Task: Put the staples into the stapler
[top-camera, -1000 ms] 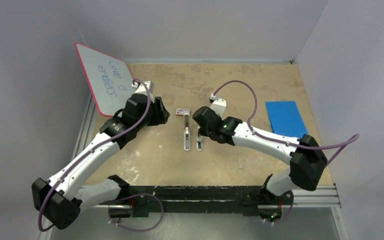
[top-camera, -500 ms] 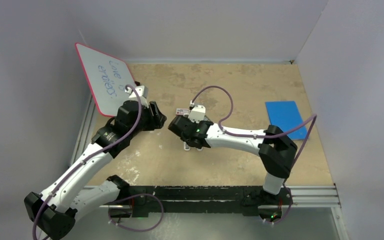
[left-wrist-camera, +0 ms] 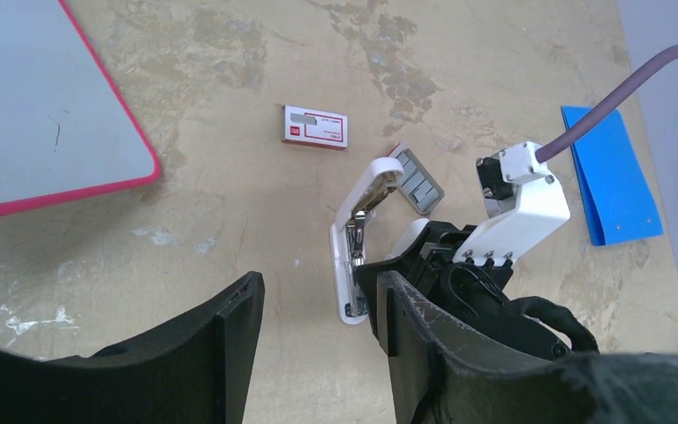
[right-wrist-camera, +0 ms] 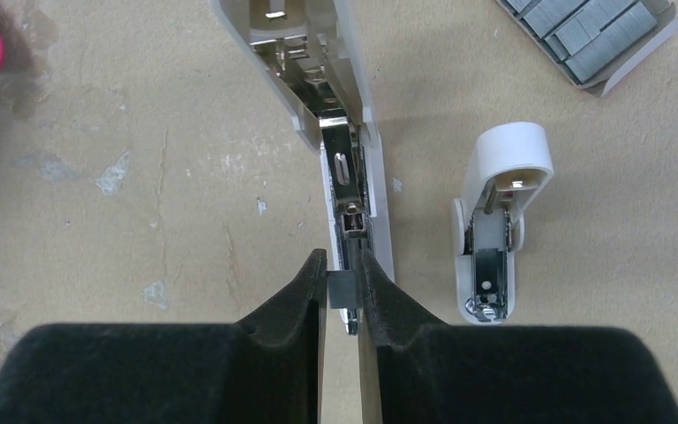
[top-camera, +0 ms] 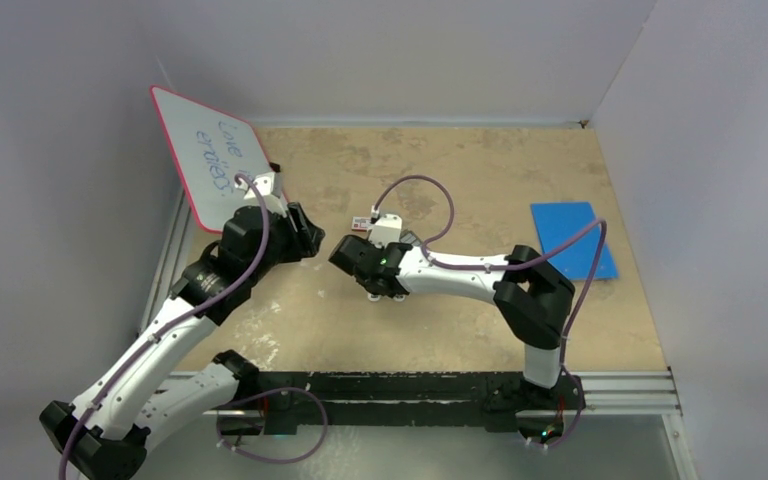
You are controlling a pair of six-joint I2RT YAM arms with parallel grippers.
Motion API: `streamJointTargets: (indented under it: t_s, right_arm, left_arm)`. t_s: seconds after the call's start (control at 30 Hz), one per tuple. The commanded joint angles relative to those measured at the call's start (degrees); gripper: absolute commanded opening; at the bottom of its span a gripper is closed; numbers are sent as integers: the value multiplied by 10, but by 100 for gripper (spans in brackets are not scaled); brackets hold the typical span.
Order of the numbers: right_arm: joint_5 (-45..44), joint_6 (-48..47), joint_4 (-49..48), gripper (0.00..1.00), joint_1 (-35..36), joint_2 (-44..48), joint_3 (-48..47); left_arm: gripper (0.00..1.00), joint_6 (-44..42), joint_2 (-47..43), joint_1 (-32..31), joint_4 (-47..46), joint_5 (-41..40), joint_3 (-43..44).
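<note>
The staples (right-wrist-camera: 342,290), a small dark grey block, are pinched between my right gripper's (right-wrist-camera: 342,267) shut fingers. They hang just above the near end of the metal channel of the opened white stapler (right-wrist-camera: 346,185). In the top view the right gripper (top-camera: 372,280) covers most of the stapler (top-camera: 372,294). My left gripper (left-wrist-camera: 318,309) is open with nothing in it, with the stapler (left-wrist-camera: 351,256) beyond and between its fingertips in its wrist view. Seen from above, the left gripper (top-camera: 305,238) sits left of the right wrist.
A second small white stapler (right-wrist-camera: 494,238) lies just right of the open one. A tray of staple strips (right-wrist-camera: 587,31) and a red-and-white box (left-wrist-camera: 316,126) lie beyond. A whiteboard (top-camera: 215,165) leans at the far left, and a blue sheet (top-camera: 570,240) lies right.
My right arm has swung left and come down over the stapler, carrying the staples. The left arm has moved only slightly to the left, away from the stapler.
</note>
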State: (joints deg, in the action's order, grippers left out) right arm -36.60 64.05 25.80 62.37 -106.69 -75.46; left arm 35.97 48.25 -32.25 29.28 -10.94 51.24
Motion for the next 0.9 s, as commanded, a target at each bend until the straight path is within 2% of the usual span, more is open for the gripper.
streamJointTargets:
  t_s: [0.0,0.3,0.87]
  right_arm:
    - [-29,-7,15,16,4,-4,-35]
    - [-44,-6,38,16,4,-4,-39]
    - [-28,-24,21,17,4,-2,-20]
  left_arm:
    - [50,2,2,4,-11,-9,4]
    - [50,1,10,3,-11,-8,3]
    - [50,2,15,4,-13,1,3]
